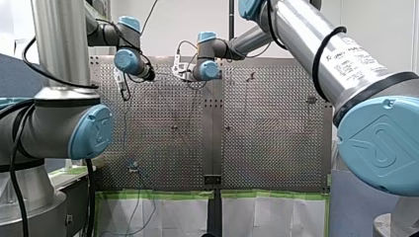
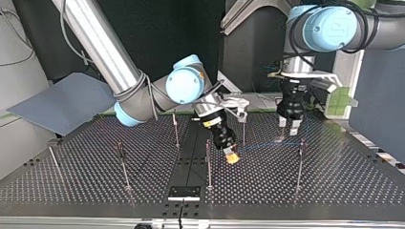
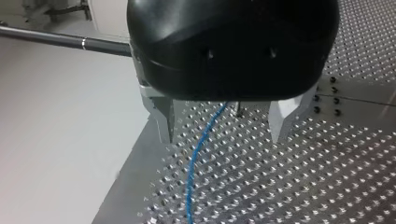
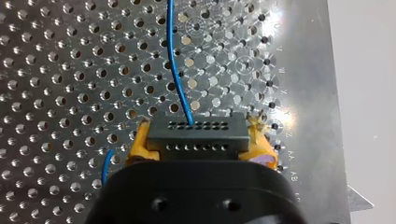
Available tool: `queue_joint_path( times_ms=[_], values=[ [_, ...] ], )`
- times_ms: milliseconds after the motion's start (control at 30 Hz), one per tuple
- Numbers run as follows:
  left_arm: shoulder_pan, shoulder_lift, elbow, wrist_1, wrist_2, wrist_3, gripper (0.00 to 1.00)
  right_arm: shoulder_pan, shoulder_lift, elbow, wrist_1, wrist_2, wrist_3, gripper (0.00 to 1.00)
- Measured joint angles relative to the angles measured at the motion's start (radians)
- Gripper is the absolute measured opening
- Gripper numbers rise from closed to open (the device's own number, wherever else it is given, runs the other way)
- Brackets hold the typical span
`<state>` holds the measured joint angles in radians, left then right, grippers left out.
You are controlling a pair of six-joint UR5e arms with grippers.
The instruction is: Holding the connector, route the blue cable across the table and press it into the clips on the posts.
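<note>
Currently my right gripper (image 4: 201,140) clamps the black connector (image 4: 196,127) between its yellow pads (image 4: 137,147), low over the perforated table (image 4: 56,56). The blue cable (image 4: 175,70) leaves the connector and passes between my left gripper (image 3: 222,133) fingers, spread wide, not gripping. Thin posts (image 2: 208,162) stand close by.

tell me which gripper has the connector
My right gripper, the one with yellow pads, shut on the black connector. My left gripper is open, the blue cable lying loose below it.
</note>
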<state>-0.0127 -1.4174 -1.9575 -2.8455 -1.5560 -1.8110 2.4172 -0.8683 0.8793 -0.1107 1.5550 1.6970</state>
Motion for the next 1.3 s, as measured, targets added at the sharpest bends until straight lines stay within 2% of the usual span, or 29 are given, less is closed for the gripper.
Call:
queue_joint_path(
  times_ms=[167,467,700,933,1100,1267,1300],
  values=[
    [-0.022,-0.016,0.042,0.01,-0.028,0.042,1.0,0.0,0.001,0.0,0.0,0.002,0.0,0.0],
    [-0.04,-0.041,0.087,0.015,-0.042,0.111,1.0,0.0,0.001,0.0,0.0,0.002,0.0,0.0],
    [-0.064,-0.095,0.14,0.041,-0.088,0.168,1.0,-0.001,0.002,0.0,0.0,0.002,0.0,0.0],
    [-0.078,-0.156,0.195,0.051,-0.097,0.175,1.0,-0.002,0.002,0.0,-0.001,0.002,0.0,0.0],
    [-0.081,-0.196,0.203,0.053,-0.1,0.171,1.0,-0.003,0.003,0.0,-0.001,0.002,0.0,0.0],
    [-0.081,-0.243,0.204,0.051,-0.126,0.166,1.0,-0.003,0.003,-0.001,0.0,0.002,0.0,0.0],
    [-0.081,-0.251,0.204,0.051,-0.132,0.165,0.91,-0.003,0.003,-0.001,0.0,0.002,0.0,0.0]
  ],
)
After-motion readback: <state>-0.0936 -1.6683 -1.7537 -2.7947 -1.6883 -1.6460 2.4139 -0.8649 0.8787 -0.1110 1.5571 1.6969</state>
